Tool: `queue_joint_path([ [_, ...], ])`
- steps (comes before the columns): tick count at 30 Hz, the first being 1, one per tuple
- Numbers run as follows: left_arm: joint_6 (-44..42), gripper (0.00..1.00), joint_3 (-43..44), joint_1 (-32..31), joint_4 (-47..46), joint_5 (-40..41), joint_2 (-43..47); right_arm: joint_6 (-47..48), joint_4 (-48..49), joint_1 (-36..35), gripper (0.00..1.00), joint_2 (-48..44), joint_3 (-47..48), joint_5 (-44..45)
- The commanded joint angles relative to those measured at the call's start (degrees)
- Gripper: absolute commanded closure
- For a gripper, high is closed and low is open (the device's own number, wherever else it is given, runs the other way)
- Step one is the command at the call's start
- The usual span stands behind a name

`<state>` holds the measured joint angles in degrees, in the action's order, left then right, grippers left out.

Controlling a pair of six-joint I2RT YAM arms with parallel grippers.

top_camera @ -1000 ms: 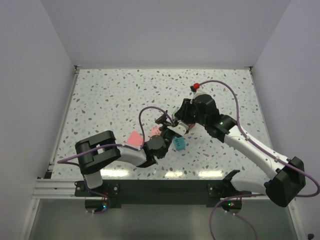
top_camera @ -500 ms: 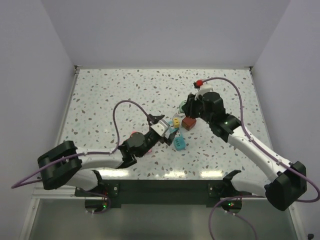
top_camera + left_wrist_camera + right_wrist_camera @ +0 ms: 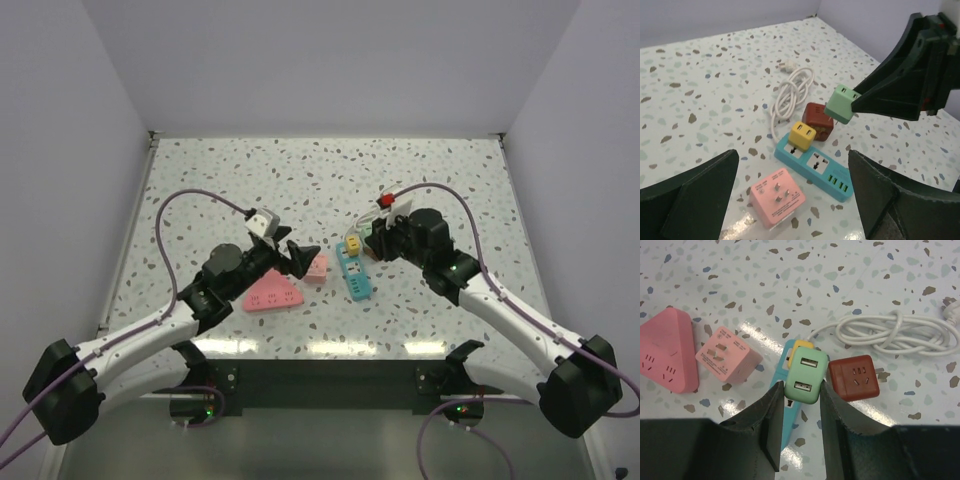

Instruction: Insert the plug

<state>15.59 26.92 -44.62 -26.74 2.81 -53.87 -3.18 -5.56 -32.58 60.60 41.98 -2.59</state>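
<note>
Above blue power strip point(image 3: 786, 405): right gripper point(image 3: 798, 405) clamping green plug point(image 3: 805, 375).

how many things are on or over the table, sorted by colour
pink: 2, the triangular power strip and the square adapter
blue: 1, the power strip
yellow: 1, the adapter plugged into the blue strip
green: 1, the adapter held in the right gripper fingers
red-brown: 1, the cube adapter
white: 1, the coiled cable
total: 7
</note>
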Motion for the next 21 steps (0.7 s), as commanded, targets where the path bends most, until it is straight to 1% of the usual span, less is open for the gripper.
queue_joint_path([
  [1,4.9,0.04,1.6,3.8,6.5,-5.3,0.0,2.5,5.1,-0.5,1.00,-0.9,-0.9,-2.8],
  [4,5.5,0.03,1.6,7.8,8.3,-6.4,-0.5,1.9,5.3,-1.8,1.00,0.8,-1.4,-1.4],
  [6,6.1,0.03,1.4,9.1,8.4,-7.0,-0.4,1.2,5.3,-2.9,1.00,1.7,-1.9,-0.3],
  [7,6.2,0.03,1.2,10.2,8.4,-7.5,-0.3,1.0,7.1,-3.5,1.00,2.8,-2.2,1.0],
  [10,5.9,0.02,1.2,11.3,9.9,-5.8,0.3,0.7,8.0,-5.8,1.00,4.7,-2.3,2.4],
  [12,5.3,0.02,1.5,11.7,11.1,-4.2,0.8,0.3,8.4,-7.5,1.00,5.7,-2.8,5.3],
  [16,5.0,0.01,1.0,12.6,12.7,-1.6,2.3,-1.0,9.4,-8.2,1.00,3.8,-4.8,8.1],
  [21,5.0,0.00,0.9,13.4,12.9,-1.6,2.4,-2.5,9.4,-8.3,1.00,2.7,-7.2,10.8],
])
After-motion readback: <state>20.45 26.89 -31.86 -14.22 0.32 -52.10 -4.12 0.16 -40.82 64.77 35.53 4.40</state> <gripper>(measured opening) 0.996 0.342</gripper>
